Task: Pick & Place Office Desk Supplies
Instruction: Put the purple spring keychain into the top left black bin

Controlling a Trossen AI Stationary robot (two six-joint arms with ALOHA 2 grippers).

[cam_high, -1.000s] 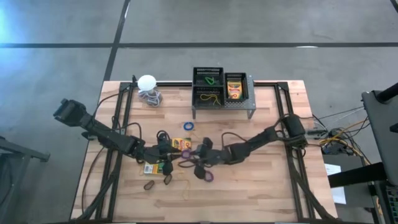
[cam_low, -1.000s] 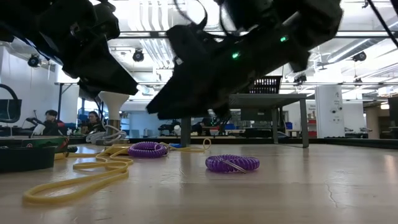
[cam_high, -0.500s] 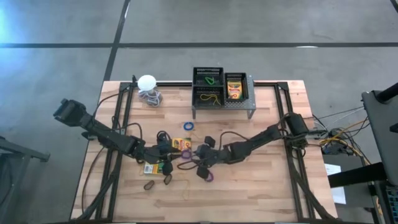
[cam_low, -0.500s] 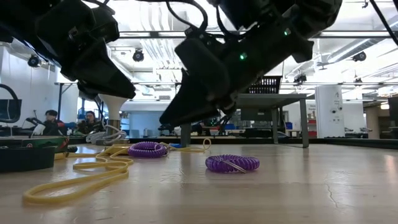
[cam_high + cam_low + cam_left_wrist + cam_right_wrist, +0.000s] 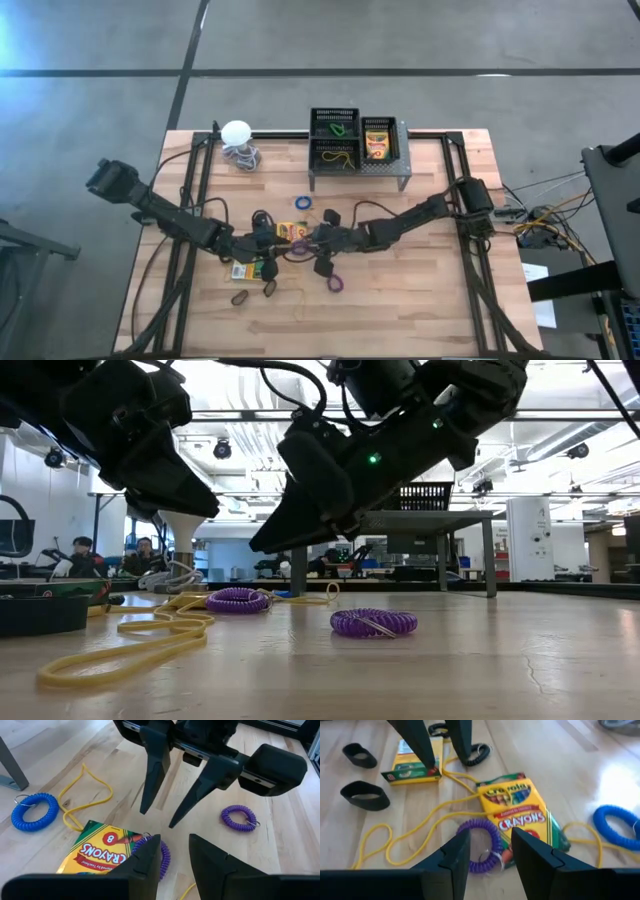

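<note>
A yellow-and-green crayon box (image 5: 520,807) lies flat on the table, a purple coil loop (image 5: 475,827) beside it. My right gripper (image 5: 490,832) hovers open over that loop, clear of the table in the low view (image 5: 265,545). My left gripper (image 5: 175,840) faces it from the left, also open and above the wood, near the same box (image 5: 100,850). A second crayon box (image 5: 412,762) lies by the left gripper. Another purple loop (image 5: 335,283) and a blue one (image 5: 303,202) lie apart. Black mesh bins (image 5: 335,140) sit on a grey stand at the far edge.
A long yellow band (image 5: 420,825) snakes between the boxes. Two black loops (image 5: 365,795) lie near the table's front left. A white ball with a coiled cord (image 5: 238,140) stands at the far left. The stand's bins hold a crayon box (image 5: 377,143) and loops.
My right gripper has moved a little toward the table's far edge and has rolled about its own axis. It now stands nearer the crayon box. The left gripper and the things on the table have kept still.
</note>
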